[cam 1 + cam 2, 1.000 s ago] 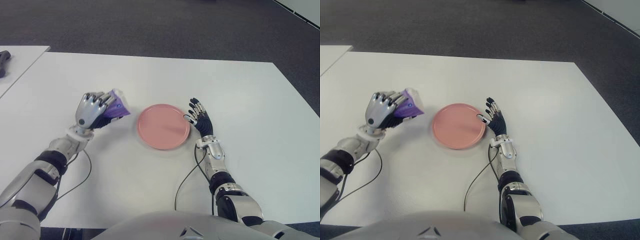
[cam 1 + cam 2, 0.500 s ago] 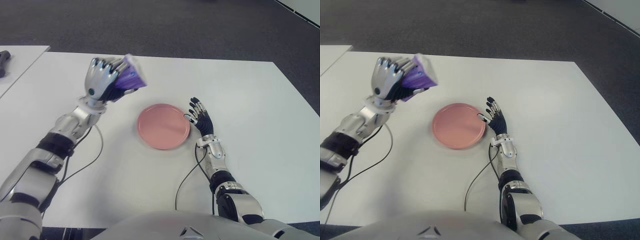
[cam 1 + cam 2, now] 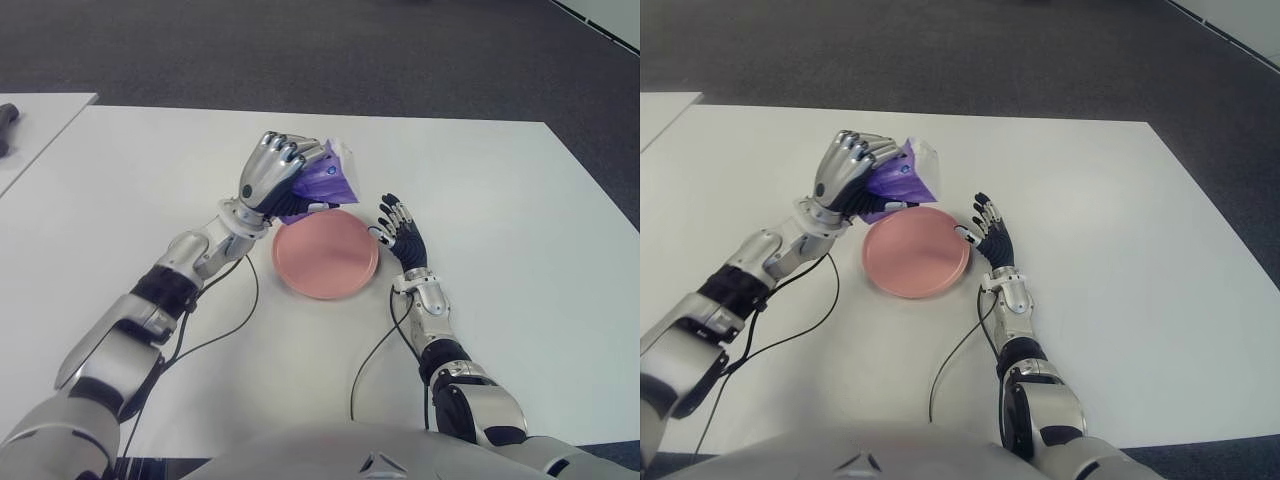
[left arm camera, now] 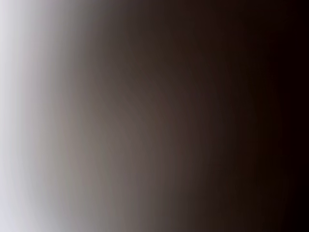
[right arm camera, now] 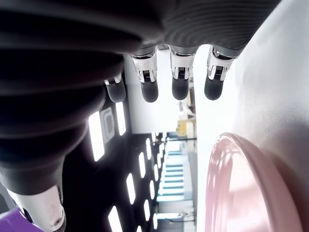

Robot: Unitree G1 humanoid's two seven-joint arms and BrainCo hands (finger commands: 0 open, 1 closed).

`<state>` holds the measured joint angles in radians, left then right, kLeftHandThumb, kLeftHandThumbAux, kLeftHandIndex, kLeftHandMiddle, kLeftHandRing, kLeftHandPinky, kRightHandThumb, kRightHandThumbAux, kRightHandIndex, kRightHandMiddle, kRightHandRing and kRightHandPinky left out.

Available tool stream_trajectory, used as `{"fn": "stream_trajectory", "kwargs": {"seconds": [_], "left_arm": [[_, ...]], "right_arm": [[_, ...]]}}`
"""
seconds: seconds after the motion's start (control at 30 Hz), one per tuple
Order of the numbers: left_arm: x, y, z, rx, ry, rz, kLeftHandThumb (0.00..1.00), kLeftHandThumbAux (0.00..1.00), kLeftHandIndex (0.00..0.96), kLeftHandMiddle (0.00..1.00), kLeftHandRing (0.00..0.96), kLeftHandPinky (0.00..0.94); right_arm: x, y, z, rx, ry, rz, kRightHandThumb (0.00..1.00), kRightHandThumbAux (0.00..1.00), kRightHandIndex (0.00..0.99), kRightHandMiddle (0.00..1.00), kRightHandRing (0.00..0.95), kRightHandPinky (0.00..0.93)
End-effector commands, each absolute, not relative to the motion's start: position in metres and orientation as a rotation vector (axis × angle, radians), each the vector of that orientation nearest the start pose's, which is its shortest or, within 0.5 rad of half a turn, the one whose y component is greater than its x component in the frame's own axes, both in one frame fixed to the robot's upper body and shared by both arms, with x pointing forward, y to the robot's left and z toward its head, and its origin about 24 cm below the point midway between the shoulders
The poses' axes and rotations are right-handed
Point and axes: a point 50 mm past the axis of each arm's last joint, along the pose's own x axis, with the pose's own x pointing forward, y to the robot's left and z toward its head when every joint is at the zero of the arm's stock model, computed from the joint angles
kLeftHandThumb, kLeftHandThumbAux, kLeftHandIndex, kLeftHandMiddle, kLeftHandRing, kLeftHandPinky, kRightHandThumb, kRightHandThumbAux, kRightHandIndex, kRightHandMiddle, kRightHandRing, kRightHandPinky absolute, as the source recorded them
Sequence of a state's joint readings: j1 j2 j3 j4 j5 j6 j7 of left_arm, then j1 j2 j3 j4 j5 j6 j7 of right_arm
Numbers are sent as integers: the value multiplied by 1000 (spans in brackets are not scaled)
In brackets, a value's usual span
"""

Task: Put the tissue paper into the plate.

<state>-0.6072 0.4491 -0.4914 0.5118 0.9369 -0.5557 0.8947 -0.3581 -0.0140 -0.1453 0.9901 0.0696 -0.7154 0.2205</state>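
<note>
Now you see the left robot hand [image 3: 272, 175] gripping the purple tissue paper [image 3: 325, 183] above the pink plate's [image 3: 327, 254] far rim. Your right robot hand [image 3: 403, 235], fingers spread, sits just right of the plate on the bench [image 3: 500, 230].

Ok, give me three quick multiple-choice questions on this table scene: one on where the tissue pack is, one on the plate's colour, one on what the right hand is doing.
1. Where is the tissue pack?
A. In the left hand, at the plate's far left edge
B. Flat in the plate's middle
C. Under the right hand

2. What colour is the plate?
A. Blue
B. Pink
C. Green

3. What state is the right hand in?
A. Gripping the plate
B. Holding the pack
C. Open, holding nothing

Answers:
1 A: the left hand is closed around the purple tissue pack by that edge.
2 B: the plate is pink.
3 C: the right hand shows spread fingers beside the plate's right rim.
</note>
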Motion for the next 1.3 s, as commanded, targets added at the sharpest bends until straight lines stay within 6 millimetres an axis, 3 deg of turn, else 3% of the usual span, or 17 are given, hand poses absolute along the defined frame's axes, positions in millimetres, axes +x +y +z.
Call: {"fn": "stream_trajectory", "kwargs": {"seconds": [0.03, 0.27, 0.47, 0.87, 1.3], "left_arm": [[321, 97, 116, 1066, -1145, -113, 742, 697, 444, 876, 880, 878], [329, 74, 95, 1078, -1126, -164, 744, 697, 444, 869, 876, 875], [316, 57, 77, 1043, -1152, -267, 743, 696, 444, 867, 874, 874], [309, 61, 46, 1135, -1089, -421, 735, 698, 444, 862, 863, 864], [313, 69, 31, 1307, -1039, -494, 737, 697, 444, 856, 855, 859]], "right_arm": [[246, -154, -61, 104, 128, 78, 96, 706, 62, 30, 13, 55], [245, -151, -62, 104, 128, 79, 96, 706, 62, 30, 13, 55], [244, -149, -63, 104, 127, 80, 96, 706, 62, 30, 13, 55], [243, -146, -63, 103, 128, 81, 96, 706, 62, 30, 13, 55], [243, -144, -63, 102, 129, 81, 96, 706, 62, 30, 13, 55]]}}
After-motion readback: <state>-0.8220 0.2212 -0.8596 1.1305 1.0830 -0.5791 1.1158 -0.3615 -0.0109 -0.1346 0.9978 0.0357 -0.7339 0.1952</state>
